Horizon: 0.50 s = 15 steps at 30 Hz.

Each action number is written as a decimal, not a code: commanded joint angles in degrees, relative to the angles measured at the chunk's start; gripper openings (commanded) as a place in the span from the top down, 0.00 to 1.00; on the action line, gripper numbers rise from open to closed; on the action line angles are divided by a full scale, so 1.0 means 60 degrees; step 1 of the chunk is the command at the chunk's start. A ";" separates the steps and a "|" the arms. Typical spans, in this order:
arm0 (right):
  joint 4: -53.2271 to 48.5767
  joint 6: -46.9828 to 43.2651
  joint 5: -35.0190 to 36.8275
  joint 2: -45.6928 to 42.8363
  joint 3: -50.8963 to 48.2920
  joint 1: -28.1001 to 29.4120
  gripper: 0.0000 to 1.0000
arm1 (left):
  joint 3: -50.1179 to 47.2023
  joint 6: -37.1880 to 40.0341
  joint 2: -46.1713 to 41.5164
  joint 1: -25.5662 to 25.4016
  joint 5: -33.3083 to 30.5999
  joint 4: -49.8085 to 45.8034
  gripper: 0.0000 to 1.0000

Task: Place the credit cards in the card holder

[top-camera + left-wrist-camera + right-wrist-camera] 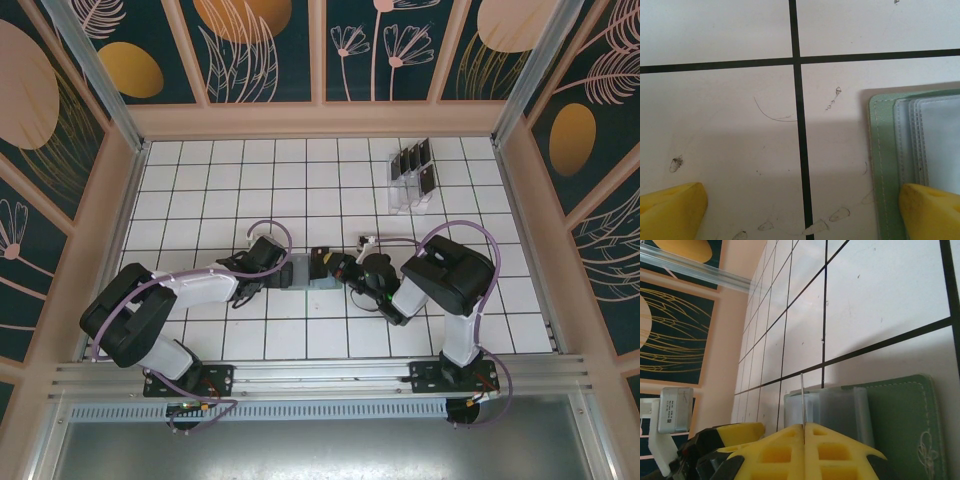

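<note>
I see sage-green card holder [900,425], pale stitching; around it white table [880,290], black grid; yellow fingers [785,437].

Nothing legible shows: no word, number or brand can be read. The nearest thing to writing is in the right wrist view, well to the left of the card holder [900,425]. There a small grey box [670,426] carries a pale label [679,402] with faint rows of print, too small and blurred to make out. The card holder's green cover bears a pale curling ornament [926,452] near its lower right corner, a leafy flourish rather than lettering.
</note>
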 commanded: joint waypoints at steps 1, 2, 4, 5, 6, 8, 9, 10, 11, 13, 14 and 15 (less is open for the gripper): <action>0.0634 0.0138 0.0029 -0.0101 -0.0210 0.0107 1.00 | -0.0267 -0.0020 0.0053 0.0043 0.0015 -0.0625 0.01; 0.0642 0.0131 0.0066 -0.0184 -0.0283 0.0108 1.00 | -0.0264 -0.0020 0.0046 0.0045 -0.0002 -0.0637 0.02; 0.0603 0.0108 0.0176 -0.0339 -0.0420 0.0109 1.00 | -0.0224 -0.0020 -0.0016 0.0048 -0.0031 -0.0692 0.02; 0.0555 0.0087 0.0233 -0.0430 -0.0480 0.0107 1.00 | -0.0181 -0.0020 -0.0100 0.0039 -0.0041 -0.0736 0.01; 0.0480 0.0059 0.0270 -0.0515 -0.0533 0.0107 1.00 | -0.0154 -0.0013 -0.0196 0.0040 -0.0053 -0.0789 0.01; 0.0380 0.0018 0.0324 -0.0660 -0.0633 0.0093 1.00 | 0.0021 0.0027 -0.0451 0.0046 -0.0081 -0.0981 0.02; 0.0336 -0.0001 0.0339 -0.0710 -0.0673 0.0100 1.00 | 0.0121 0.0059 -0.0571 0.0038 -0.0067 -0.1082 0.02; 0.0302 -0.0002 0.0359 -0.0757 -0.0702 0.0089 1.00 | 0.0222 0.0081 -0.0707 0.0037 -0.0025 -0.1173 0.02; 0.0283 -0.0028 0.0361 -0.0790 -0.0731 0.0093 1.00 | 0.0324 0.0097 -0.0828 0.0038 0.0013 -0.1264 0.01; 0.0253 -0.0044 0.0361 -0.0841 -0.0753 0.0093 1.00 | 0.0509 0.0144 -0.0997 0.0040 0.0114 -0.1390 0.01; 0.0225 -0.0060 0.0361 -0.0871 -0.0762 0.0091 1.00 | 0.0621 0.0175 -0.1035 0.0032 0.0161 -0.1449 0.01; 0.0211 -0.0067 0.0347 -0.0882 -0.0749 0.0093 1.00 | 0.0694 0.0177 -0.1036 0.0021 0.0201 -0.1491 0.02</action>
